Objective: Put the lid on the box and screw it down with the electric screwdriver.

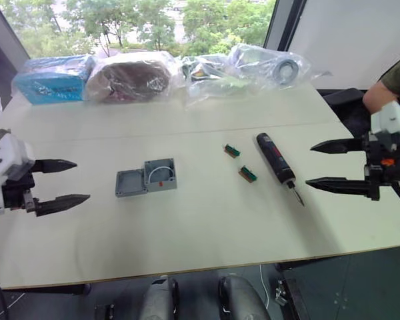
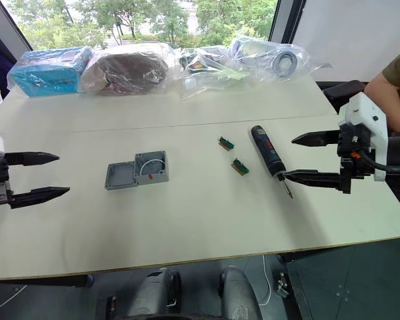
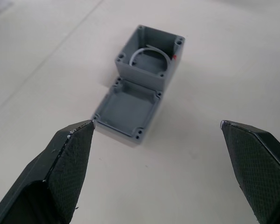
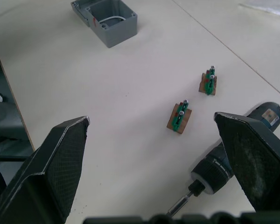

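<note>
Lid (image 1: pixel 130 183) lies inside-up on table (image 1: pixel 207 220), touching box (image 1: pixel 161 174). Electric screwdriver (image 1: pixel 275 159) lies near right gripper (image 1: pixel 328 164). Left gripper (image 1: pixel 63 183) and right: both wide open, holding nothing.

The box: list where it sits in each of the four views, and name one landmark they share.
Left eye view: box left of table centre.
Right eye view: left of centre too.
Left wrist view: beyond the open left hand, past the lid.
Right wrist view: far across the table from the open right hand.
Landmark: the white wire curled inside it.
</note>
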Controlling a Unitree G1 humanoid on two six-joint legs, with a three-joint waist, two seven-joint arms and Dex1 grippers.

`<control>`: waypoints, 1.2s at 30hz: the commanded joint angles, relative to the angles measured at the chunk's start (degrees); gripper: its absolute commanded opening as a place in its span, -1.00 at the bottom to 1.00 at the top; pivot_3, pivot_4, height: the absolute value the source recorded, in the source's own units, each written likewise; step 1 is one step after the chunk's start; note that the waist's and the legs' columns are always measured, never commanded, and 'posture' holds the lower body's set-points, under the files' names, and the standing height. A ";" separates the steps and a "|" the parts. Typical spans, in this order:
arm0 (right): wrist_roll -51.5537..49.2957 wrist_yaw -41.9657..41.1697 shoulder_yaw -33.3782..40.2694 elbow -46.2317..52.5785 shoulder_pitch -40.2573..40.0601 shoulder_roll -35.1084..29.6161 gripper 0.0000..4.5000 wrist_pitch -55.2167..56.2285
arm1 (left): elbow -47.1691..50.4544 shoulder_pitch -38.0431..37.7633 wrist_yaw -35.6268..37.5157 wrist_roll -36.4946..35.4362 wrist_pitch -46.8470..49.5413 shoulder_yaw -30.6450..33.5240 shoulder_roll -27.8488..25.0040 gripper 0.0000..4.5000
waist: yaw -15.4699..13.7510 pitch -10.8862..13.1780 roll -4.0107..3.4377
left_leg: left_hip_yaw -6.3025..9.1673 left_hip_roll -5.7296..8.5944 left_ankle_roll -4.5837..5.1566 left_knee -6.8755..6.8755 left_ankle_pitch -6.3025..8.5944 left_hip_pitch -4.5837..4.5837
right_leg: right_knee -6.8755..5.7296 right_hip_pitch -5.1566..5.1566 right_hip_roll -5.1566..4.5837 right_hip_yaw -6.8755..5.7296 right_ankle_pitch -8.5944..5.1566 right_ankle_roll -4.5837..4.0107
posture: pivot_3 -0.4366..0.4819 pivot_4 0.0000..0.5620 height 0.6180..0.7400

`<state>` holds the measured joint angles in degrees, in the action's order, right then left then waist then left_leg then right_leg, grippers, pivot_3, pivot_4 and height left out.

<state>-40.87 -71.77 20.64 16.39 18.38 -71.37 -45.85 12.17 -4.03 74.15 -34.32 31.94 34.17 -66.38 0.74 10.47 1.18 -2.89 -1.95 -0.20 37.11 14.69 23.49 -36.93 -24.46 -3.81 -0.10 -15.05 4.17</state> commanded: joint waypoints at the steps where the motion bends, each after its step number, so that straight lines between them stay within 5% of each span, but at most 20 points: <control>1: -0.34 1.02 1.10 1.16 0.47 0.07 1.00 0.54 | 0.17 -0.81 0.92 0.27 -0.21 2.12 -0.66 0.97 | 0.02 0.00 0.00 | 0.00 0.00 0.00 0.00 0.00 0.00 | 0.00 0.00 0.00 0.00 0.00 0.00 | -0.05 -0.47 1.00; 21: -4.36 7.88 3.95 7.56 -2.38 1.23 1.00 -4.40 | -2.39 6.71 1.44 3.18 -2.85 -6.19 -2.82 0.97 | 0.02 0.02 -0.01 | -0.08 0.00 0.00 0.01 0.00 0.01 | -0.06 -0.02 0.01 0.05 0.02 0.00 | -0.05 -0.47 1.00; 29: -5.92 13.06 2.02 12.10 -2.19 4.81 1.00 -5.64 | -3.35 24.00 2.01 6.18 -5.40 -24.99 1.93 0.97 | -0.51 0.01 0.01 | -0.06 0.06 0.00 0.09 -0.01 0.00 | -0.12 0.05 0.04 0.05 0.03 0.03 | -0.05 -0.47 1.00; 36: -6.18 22.92 -3.91 18.22 1.02 11.83 1.00 -6.19 | -16.25 42.34 4.50 19.39 -15.52 -44.93 16.02 0.97 | -0.40 0.00 0.10 | -0.08 0.16 0.02 0.33 -0.02 0.08 | -0.17 0.15 0.37 0.04 0.18 0.29 | -0.05 -0.47 1.00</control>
<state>-46.45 -51.80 16.72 32.97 17.50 -60.36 -52.19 -0.90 35.95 76.91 -18.93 20.80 -7.57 -51.15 0.34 10.47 1.28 -2.97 -1.79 -0.18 37.44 14.67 23.57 -37.11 -24.31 -3.44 -0.06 -14.87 4.46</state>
